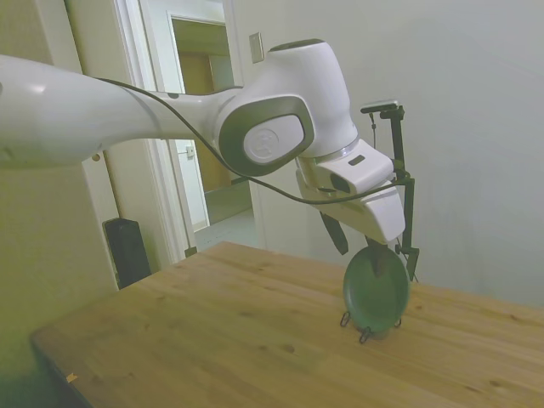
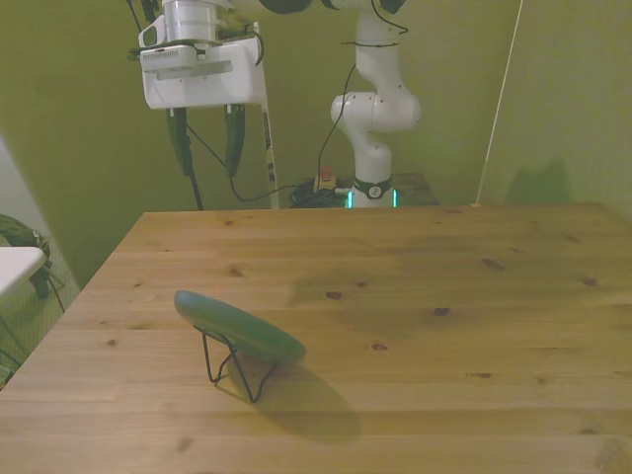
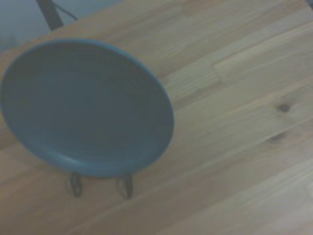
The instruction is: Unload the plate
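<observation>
The dark teal-green plate leans tilted on a thin black wire stand on the wooden table. It sits toward the front view's left. My gripper hangs above the plate's upper rim, apart from it. The two dark fingers are spread wide with nothing between them, so the gripper is open. The wrist view looks down into the plate's empty face.
My white robot arm stands behind the table's far edge with cables at its foot. A white object pokes in at the front view's left edge. In the side view a black box stands by the doorway.
</observation>
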Robot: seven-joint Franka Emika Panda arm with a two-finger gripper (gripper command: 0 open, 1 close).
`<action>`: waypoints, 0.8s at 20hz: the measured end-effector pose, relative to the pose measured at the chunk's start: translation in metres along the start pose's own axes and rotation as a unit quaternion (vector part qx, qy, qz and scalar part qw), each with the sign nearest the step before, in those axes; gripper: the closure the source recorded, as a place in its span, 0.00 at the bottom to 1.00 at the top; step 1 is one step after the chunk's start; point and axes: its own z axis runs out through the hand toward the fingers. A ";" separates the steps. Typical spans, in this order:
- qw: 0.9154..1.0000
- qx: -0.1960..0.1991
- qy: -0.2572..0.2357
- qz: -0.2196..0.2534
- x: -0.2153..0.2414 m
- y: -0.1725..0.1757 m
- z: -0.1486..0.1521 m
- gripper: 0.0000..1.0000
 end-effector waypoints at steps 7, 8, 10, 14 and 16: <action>0.993 0.033 0.036 0.103 0.050 -0.027 0.026 0.00; 0.993 0.033 0.036 0.110 0.057 -0.032 0.029 0.00; 0.992 0.027 0.036 0.114 0.069 -0.041 0.034 0.00; 0.996 -0.009 0.009 0.085 0.076 -0.061 0.040 0.00; 0.998 -0.030 -0.002 0.058 0.078 -0.067 0.036 0.00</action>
